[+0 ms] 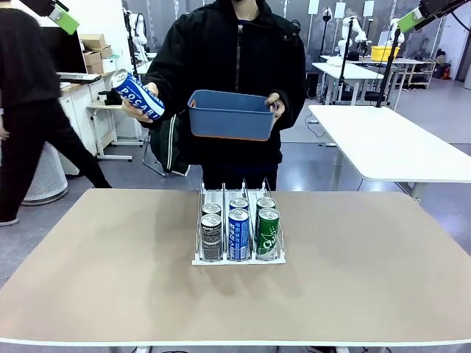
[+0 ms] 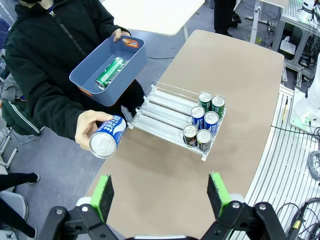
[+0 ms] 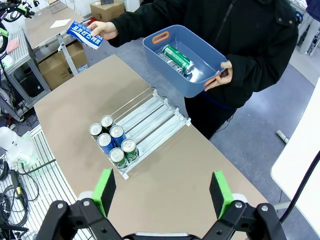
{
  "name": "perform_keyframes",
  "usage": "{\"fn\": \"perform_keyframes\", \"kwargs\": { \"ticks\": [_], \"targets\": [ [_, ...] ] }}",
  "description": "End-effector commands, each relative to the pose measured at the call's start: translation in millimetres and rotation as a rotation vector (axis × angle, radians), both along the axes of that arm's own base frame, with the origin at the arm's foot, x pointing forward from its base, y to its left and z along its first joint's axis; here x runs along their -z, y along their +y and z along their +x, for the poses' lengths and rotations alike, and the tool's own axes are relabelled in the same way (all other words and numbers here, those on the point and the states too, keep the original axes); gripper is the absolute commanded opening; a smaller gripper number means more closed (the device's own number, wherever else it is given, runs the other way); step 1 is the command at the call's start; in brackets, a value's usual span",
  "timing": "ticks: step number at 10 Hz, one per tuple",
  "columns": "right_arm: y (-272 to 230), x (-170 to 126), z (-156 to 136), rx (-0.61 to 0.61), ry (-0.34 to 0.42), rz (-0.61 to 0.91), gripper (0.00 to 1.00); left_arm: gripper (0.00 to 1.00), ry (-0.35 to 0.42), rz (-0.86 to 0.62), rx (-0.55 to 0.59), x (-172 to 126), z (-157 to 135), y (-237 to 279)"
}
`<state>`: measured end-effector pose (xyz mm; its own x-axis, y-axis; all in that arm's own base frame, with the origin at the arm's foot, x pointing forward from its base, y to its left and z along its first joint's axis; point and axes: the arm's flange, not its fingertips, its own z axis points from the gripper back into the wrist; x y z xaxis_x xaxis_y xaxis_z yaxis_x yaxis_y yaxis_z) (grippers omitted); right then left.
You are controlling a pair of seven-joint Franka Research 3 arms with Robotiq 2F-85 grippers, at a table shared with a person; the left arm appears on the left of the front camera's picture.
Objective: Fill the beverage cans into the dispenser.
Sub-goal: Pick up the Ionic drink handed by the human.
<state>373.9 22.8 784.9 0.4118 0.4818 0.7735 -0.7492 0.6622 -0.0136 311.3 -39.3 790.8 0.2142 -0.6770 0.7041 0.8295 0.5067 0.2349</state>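
Handling, by the look: slim tall metal cans (image 1: 238, 234), prob. full so fairly heavy for size, stiff enough under a firm pinch but dentable if over-squeezed, smooth & slippery, apt to roll once on side. Best hold, as a judgement: mid-body across the width, pads square on the printed wall, never on silver top or rim. Held out in person's hand (image 2: 89, 129), beyond table's (image 1: 110, 279) far edge toward robot's left: 1 Pocari can (image 2: 107, 137), tilted, silver top facing left wrist cam. In other hand (image 3: 222, 75): blue bin (image 1: 228, 125), up off the table past far edge, w/ 1 green can (image 3: 177, 57) lying on side inside; poss. a 2nd beside it, can't tell. At table centre: dispenser (image 2: 160, 107), 3 lanes, 6 upright at robot-side end, a pair per lane: 2 dark patterned cans (image 1: 212, 235), 2 blue-and-white cans (image 1: 238, 224), 2 green cans (image 1: 268, 232); far part of each lane bare. Left gripper (image 2: 160, 195): spread wide, pinching nothing, high above table, well apart from everything. Right gripper (image 3: 162, 192): likewise spread wide, empty, high up.
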Motion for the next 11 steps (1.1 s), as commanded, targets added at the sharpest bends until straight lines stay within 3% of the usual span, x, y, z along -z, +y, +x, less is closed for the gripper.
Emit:
{"fn": "perform_keyframes", "kwargs": {
  "ticks": [1,11],
  "targets": [
    [-0.4,1.7,1.1,0.007,-0.004,0.003,1.0,1.0,0.004,-0.013,0.009,0.5,1.0,0.1],
    [-0.4,1.7,1.1,0.007,-0.004,0.003,1.0,1.0,0.0,0.0,0.0,0.0,0.0,0.0]
  ]
}}
